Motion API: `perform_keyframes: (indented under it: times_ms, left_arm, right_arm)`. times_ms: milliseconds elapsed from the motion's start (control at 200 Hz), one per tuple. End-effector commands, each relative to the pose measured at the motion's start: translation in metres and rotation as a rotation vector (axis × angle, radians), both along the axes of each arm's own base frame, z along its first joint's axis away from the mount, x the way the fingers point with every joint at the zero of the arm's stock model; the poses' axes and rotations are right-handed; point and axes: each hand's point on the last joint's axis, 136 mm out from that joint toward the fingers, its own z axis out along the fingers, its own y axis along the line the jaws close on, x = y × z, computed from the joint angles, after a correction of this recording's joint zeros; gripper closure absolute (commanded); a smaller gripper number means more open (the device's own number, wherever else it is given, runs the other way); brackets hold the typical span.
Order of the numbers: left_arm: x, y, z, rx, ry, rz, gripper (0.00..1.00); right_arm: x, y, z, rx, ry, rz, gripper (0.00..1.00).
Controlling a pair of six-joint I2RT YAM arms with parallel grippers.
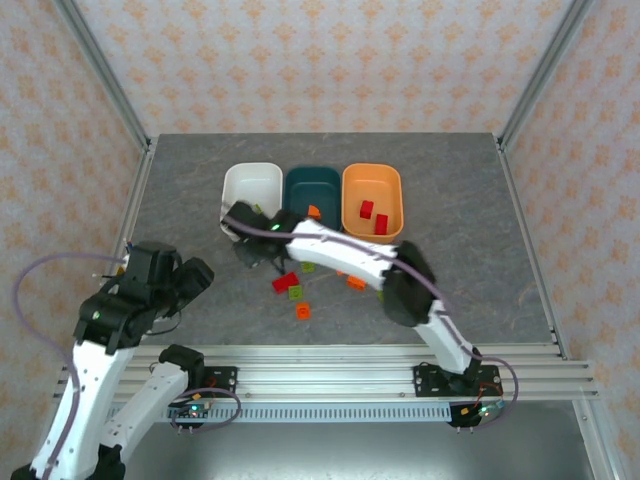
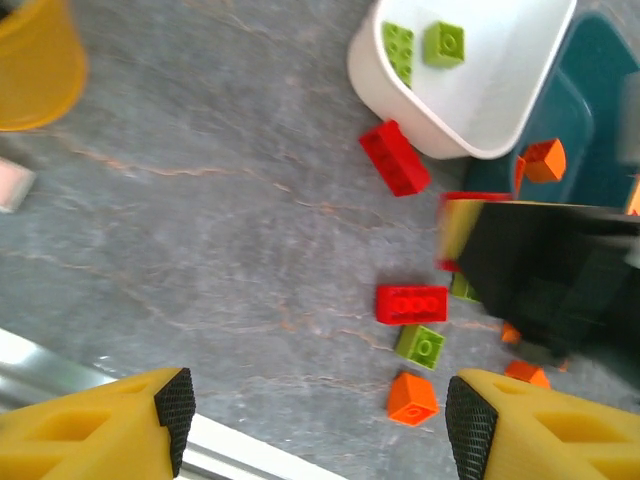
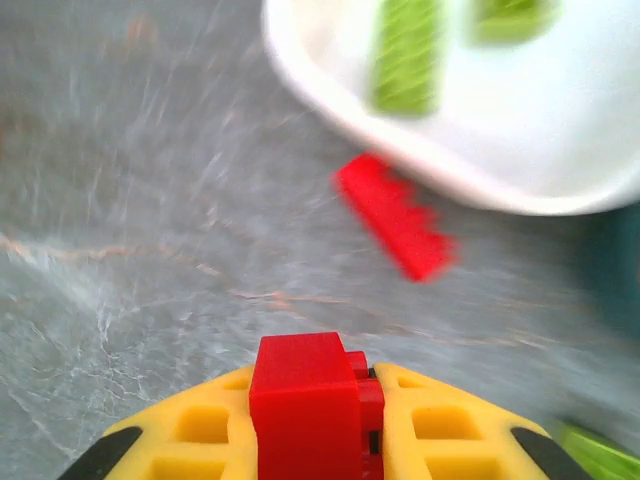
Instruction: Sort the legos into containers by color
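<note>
One red brick (image 3: 300, 385) is clamped in the right tool (image 3: 315, 440) beside the white tub (image 3: 560, 190), likely for the orange tub (image 1: 372, 170) where reds (image 1: 367, 209) are gathered, while the left tool (image 2: 320, 415) is held apart.

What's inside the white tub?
Two green bricks lie at the near end of the white tub. From above, the right arm covers that end.

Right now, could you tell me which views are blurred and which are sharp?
Right wrist: motion-smeared, white tub and loose red brick streaky, but the held red brick in the right gripper is crisp. Left wrist: sharp table, blurred right arm. Top: sharp except for the blurred right arm, evenly lit.
</note>
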Motion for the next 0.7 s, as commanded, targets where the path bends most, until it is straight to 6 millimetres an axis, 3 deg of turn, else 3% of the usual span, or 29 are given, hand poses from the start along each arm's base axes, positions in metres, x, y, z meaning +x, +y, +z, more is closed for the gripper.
perform_keyframes:
  times_ms: [0,140,255,460,585,696]
  left_arm:
    - [0.045,-0.029,0.007,-0.082,-0.078,-0.084,0.3]
    - [0.087,-0.061,0.016,-0.058,-0.109,-0.17,0.29]
    - [0.121,-0.099,0.02,-0.047,-0.115,-0.253,0.29]
    - [0.167,-0.142,0.022,-0.041,-0.105,-0.298,0.29]
    - [0.179,-0.153,0.017,-0.035,-0.085,-0.311,0.29]
    - [0.181,-0.156,0.012,-0.024,-0.066,-0.319,0.29]
  right_arm:
    - [0.059,-0.088,0.071,0.135,-0.104,-0.284,0.82]
    - [0.091,-0.188,0.057,0.131,-0.053,-0.494,0.82]
    - [0.111,-0.234,0.036,0.122,0.018,-0.595,0.82]
    - [0.126,-0.25,-0.026,0.026,0.167,-0.635,0.82]
    - [0.128,-0.251,-0.06,0.011,0.256,-0.64,0.82]
    - [0.128,-0.249,-0.078,-0.011,0.296,-0.631,0.81]
